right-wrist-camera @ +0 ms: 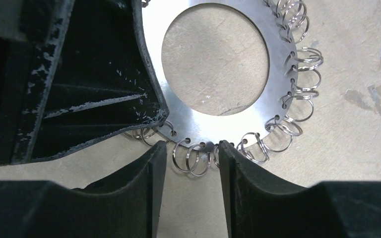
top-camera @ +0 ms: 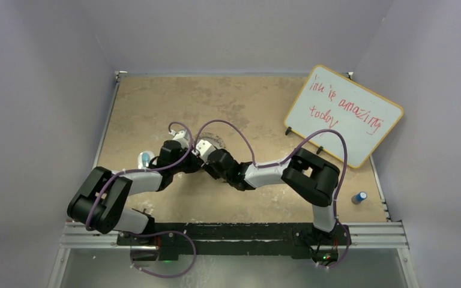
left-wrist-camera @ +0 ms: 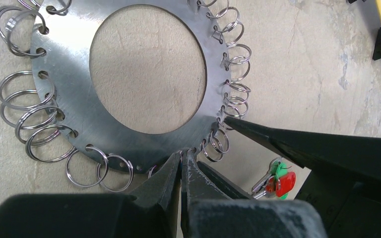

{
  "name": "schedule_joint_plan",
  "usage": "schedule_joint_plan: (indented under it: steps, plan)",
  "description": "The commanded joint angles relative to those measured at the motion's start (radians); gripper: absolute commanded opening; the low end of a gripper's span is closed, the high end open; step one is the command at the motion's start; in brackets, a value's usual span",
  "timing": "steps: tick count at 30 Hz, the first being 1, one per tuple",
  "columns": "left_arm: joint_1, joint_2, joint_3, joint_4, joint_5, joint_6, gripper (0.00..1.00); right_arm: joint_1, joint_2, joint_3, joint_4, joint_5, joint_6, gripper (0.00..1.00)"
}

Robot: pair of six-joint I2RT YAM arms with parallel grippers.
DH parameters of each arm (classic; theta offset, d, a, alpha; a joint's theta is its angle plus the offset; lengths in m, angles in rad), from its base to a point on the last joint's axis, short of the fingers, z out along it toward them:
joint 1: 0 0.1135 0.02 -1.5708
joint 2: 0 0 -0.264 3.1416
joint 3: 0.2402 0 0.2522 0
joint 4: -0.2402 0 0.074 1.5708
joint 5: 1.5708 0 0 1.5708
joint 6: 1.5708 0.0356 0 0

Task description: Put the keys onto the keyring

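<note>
The keyring [left-wrist-camera: 69,106] is a flat silvery disc with a wide hole and a fringe of small wire loops, lying on the table. My left gripper [left-wrist-camera: 180,157] is shut, its tips pressed against the near rim among the loops. I cannot see whether a loop is pinched between them. My right gripper [right-wrist-camera: 192,148] is open, its fingers standing either side of two loops [right-wrist-camera: 192,159] at the rim and holding nothing. The keys [left-wrist-camera: 280,181], one red-headed and one green-headed, lie together on the table beside the ring, under my right gripper's finger [left-wrist-camera: 297,144].
In the top view both wrists meet over the keyring [top-camera: 221,141] at the table's middle. A whiteboard [top-camera: 345,114] with red writing leans at the back right. A small blue-capped cylinder [top-camera: 359,197] lies near the right edge, and a clear bluish object [top-camera: 144,159] sits by my left arm.
</note>
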Motion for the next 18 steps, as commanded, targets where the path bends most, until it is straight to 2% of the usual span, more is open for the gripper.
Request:
schedule_joint_plan:
  steps: [1, 4, 9, 11, 15, 18]
  plan:
    - [-0.005, -0.023, 0.022, 0.017, 0.012, -0.011, 0.00, 0.000, -0.008, -0.026, 0.051, -0.096, -0.046, 0.51]
    - [-0.005, -0.022, 0.023, 0.019, 0.012, -0.013, 0.00, 0.000, -0.021, -0.046, 0.056, -0.133, -0.062, 0.58]
    - [-0.005, -0.020, 0.022, 0.032, 0.016, -0.023, 0.00, 0.000, -0.026, -0.063, 0.082, -0.155, -0.083, 0.56]
    - [-0.005, -0.021, 0.022, 0.034, 0.019, -0.025, 0.00, 0.000, -0.008, -0.045, 0.076, -0.147, -0.082, 0.51]
    - [-0.005, -0.021, 0.022, 0.032, 0.019, -0.028, 0.00, 0.000, 0.038, -0.002, 0.046, -0.136, -0.076, 0.28]
    - [-0.005, -0.023, 0.021, 0.028, 0.016, -0.029, 0.00, 0.000, 0.036, 0.001, 0.036, -0.138, -0.066, 0.18]
